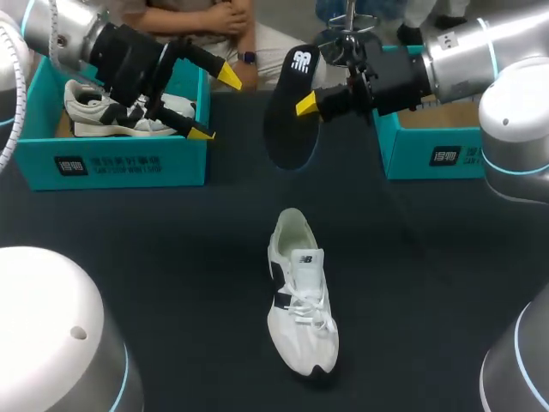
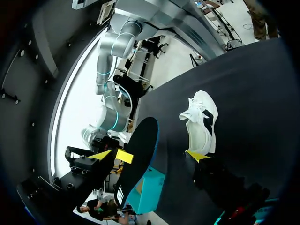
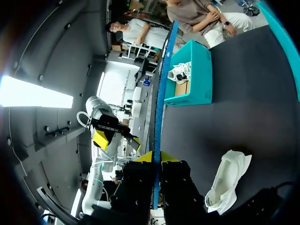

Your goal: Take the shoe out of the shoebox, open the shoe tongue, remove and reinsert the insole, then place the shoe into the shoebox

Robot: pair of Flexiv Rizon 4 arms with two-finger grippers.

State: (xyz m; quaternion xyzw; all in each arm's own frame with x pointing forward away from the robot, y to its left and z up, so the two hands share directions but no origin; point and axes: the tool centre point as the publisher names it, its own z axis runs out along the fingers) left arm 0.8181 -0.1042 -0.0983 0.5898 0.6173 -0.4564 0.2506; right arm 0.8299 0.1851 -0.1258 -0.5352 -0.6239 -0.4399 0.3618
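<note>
A white shoe [image 1: 300,296] with black side marks lies on its sole on the dark table [image 1: 171,257], toe toward me and its opening away. Above the table's far middle my right gripper [image 1: 313,105] is shut on a black insole [image 1: 287,129], held up on edge. In the right wrist view the insole [image 3: 161,84] runs edge-on out of the right gripper [image 3: 155,158], with the shoe [image 3: 227,183] beside it on the table. My left gripper [image 1: 214,105] stands open beside the insole, apart from it. In the left wrist view the insole [image 2: 140,140] stands ahead of the wide-spread left gripper [image 2: 150,154], with the shoe [image 2: 201,122] beyond.
A teal shoebox [image 1: 111,163] at the far left holds a second white shoe [image 1: 103,112]. Another teal shoebox [image 1: 429,146] stands at the far right under my right arm. The first box [image 3: 197,79] also shows in the right wrist view.
</note>
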